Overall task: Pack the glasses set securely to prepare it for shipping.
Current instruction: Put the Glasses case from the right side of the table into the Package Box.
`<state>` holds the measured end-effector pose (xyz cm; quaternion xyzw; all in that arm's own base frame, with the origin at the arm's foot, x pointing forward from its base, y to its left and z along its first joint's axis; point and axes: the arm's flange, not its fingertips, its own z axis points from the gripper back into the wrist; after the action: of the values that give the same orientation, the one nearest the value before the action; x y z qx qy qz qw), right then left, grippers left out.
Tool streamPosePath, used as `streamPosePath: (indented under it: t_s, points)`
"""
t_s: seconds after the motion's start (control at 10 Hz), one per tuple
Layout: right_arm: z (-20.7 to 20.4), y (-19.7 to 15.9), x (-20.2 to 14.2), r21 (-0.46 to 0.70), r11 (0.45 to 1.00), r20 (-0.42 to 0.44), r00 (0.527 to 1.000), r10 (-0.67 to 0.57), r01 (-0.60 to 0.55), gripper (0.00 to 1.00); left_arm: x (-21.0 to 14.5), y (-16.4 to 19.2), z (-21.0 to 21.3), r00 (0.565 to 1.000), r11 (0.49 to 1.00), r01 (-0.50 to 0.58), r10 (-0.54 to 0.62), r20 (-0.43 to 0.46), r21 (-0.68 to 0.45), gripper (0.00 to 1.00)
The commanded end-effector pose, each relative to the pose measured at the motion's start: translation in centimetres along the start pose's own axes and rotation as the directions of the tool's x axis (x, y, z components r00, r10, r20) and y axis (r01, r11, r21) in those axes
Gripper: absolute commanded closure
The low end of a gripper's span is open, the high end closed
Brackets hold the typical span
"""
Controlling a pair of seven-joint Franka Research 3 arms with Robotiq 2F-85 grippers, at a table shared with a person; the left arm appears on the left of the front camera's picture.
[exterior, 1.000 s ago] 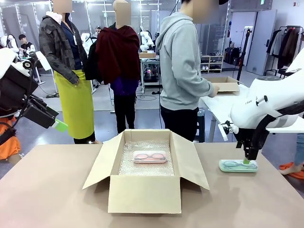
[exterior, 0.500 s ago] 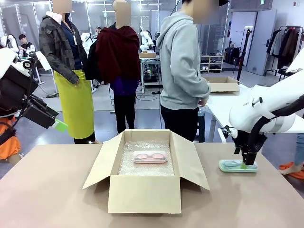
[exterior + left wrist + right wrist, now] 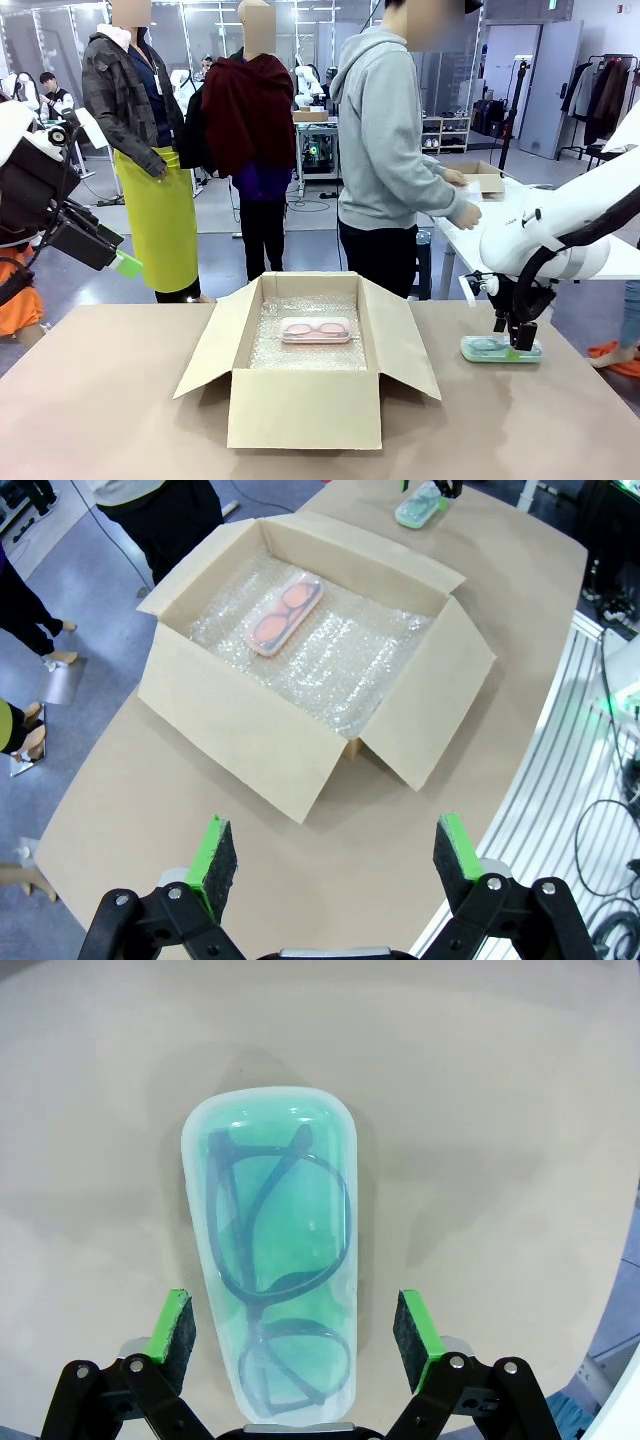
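— Where are the two cases, counted from the cardboard box (image 3: 305,400)?

— The pale pink case (image 3: 316,330) lies flat inside the box, on the bubble wrap (image 3: 300,355), nearer to the far wall of the box than to the near one. The mint green case (image 3: 500,349) is outside, flat on the table (image 3: 120,400), to the right of the box and clear of its right flap.

— And the right gripper (image 3: 293,1330)?

— It stands over the mint green case, to the right of the box. Its jaws are apart, with one green pad on each long side of the case. The right wrist view shows a small gap on both sides, so the pads do not press the case.

— The left gripper (image 3: 335,855)?

— It hangs in the air, high and to the left of the box, and looks down on the open flaps. Its jaws are wide apart with nothing between them.

— Is somebody near?

— A person in a grey hoodie (image 3: 385,150) stands behind the box, turned to the right.
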<state>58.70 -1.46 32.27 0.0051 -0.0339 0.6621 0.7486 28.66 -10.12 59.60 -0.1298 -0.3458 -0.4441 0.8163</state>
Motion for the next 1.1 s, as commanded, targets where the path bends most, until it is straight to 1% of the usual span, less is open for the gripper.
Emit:
streamPosePath:
  t_s: [0.0, 0.3, 0.4, 0.5, 0.6, 0.7, 0.8, 0.9, 1.0]
  points:
    - [-0.2, -0.6, 0.4, 0.035, 0.999, 0.004, 1.0, -0.02, 0.02, 0.0, 0.0, 0.0, 0.1, 1.0, 1.0, 0.004, -0.004, 0.007, -0.002, 0.0]
    - [-1.3, -1.3, 0.9, 0.067, 0.997, -0.01, 0.999, -0.032, 0.032, 0.0, 0.0, 0.0, 0.1, 1.0, 1.0, 0.004, -0.004, 0.007, -0.002, 0.0]
    - [-1.5, -1.4, 1.0, 0.066, 0.997, -0.007, 0.999, -0.04, 0.041, 0.03, 0.0, 0.0, 0.1, 1.0, 1.0, 0.004, -0.004, 0.007, -0.002, 0.0]
    - [-1.3, -1.2, 0.9, 0.059, 0.997, -0.003, 0.999, -0.04, 0.04, 0.19, 0.0, 0.0, 0.1, 1.0, 1.0, 0.004, -0.004, 0.007, -0.002, 0.0]
    - [-1.2, -1.1, 1.0, 0.058, 0.998, -0.009, 0.999, -0.039, 0.04, 0.23, 0.0, 0.0, 0.1, 1.0, 1.0, 0.004, -0.004, 0.007, -0.002, 0.0]
    - [-1.2, -1.1, 1.1, 0.06, 0.997, -0.011, 0.999, -0.038, 0.039, 0.38, 0.0, 0.0, 0.1, 1.0, 1.0, 0.004, -0.004, 0.007, -0.002, 0.0]
    - [-1.1, -1.1, 1.2, 0.061, 0.997, -0.013, 0.999, -0.036, 0.037, 0.43, 0.0, 0.0, 0.1, 1.0, 1.0, 0.004, -0.004, 0.007, -0.002, 0.0]
    - [-0.5, -0.9, 1.5, 0.063, 0.997, -0.021, 0.999, -0.033, 0.034, 0.58, 0.0, 0.0, 0.1, 1.0, 1.0, 0.004, -0.004, 0.007, -0.002, 0.0]
    - [0.4, -0.7, 1.8, 0.059, 0.997, -0.018, 0.999, -0.042, 0.043, 0.62, 0.0, 0.0, 0.1, 1.0, 1.0, 0.004, -0.004, 0.007, -0.002, 0.0]
